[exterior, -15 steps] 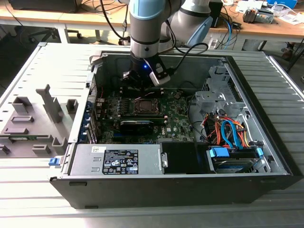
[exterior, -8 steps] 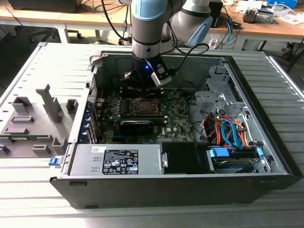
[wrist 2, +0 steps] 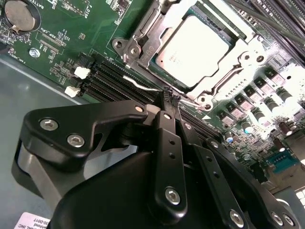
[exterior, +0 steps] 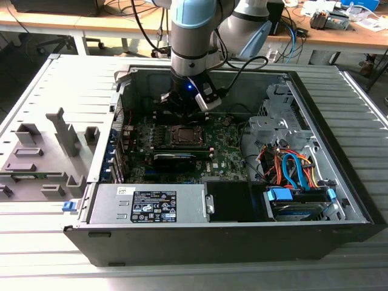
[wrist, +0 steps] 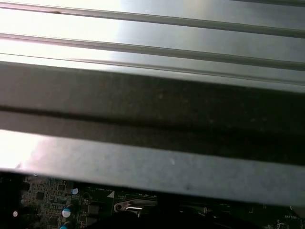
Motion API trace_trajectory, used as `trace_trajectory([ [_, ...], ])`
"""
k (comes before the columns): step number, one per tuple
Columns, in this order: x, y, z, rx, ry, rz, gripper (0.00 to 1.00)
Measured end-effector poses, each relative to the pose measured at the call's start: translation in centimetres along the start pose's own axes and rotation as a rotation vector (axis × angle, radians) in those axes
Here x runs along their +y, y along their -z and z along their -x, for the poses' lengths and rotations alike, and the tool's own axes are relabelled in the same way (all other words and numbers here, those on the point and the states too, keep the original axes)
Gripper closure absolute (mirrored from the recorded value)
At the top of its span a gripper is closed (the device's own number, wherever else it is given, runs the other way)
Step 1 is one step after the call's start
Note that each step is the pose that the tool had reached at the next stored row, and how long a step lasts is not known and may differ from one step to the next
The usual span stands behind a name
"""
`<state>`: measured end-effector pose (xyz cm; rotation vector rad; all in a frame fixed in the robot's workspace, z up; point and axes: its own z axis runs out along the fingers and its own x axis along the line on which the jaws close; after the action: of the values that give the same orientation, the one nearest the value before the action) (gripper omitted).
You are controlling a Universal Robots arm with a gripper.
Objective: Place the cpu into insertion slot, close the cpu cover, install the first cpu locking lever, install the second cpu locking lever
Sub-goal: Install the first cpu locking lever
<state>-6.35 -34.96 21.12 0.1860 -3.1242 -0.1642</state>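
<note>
The cpu, a silvery square chip, lies in the insertion slot on the green board. The cpu cover, a metal frame, lies flat around the chip. A thin wire locking lever runs along the slot's edge beside the black memory slots. My gripper has its black fingers pressed together, shut, with the tips right at this lever wire; I cannot tell whether they pinch it. In the exterior view the gripper hangs just behind the slot, inside the case.
The open computer case encloses the board. A black heatsink block sits in front of the slot, with a power supply at the front and a drive cage with coloured cables on the exterior view's right. A case wall is close by.
</note>
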Motion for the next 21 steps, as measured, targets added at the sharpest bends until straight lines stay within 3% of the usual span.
trace_trajectory([
  [10, -0.1, -0.32, 0.54, 0.0038, 0.036, -0.0001, 0.89],
  [21, -0.19, -0.66, 1.0, 0.0046, 0.044, -0.0001, 0.89],
])
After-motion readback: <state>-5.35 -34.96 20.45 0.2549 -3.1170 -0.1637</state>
